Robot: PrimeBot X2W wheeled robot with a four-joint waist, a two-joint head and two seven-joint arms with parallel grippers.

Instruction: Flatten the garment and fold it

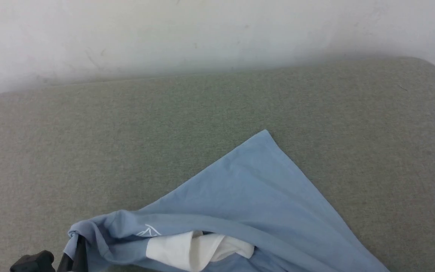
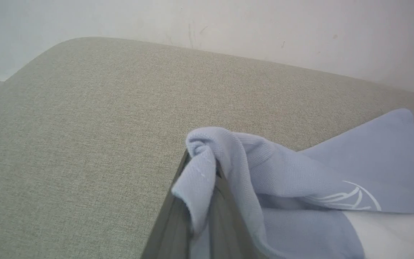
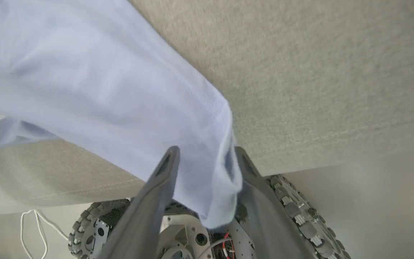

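The thin blue garment (image 1: 247,189) is lying as a creased triangle at 6 o'clock on woven grey upholstery (image 1: 127,132), tip pointing 12, long axis 9-to-3, left gripper (image 1: 74,254) pinching it, right gripper (image 3: 205,153) gaping wide.

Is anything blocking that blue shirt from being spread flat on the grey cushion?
Nothing visible does. The light blue soft-fabric T-shirt lies on the grey woven cushion; the left end effector is shut on its bunched edge, the right end effector open around another.
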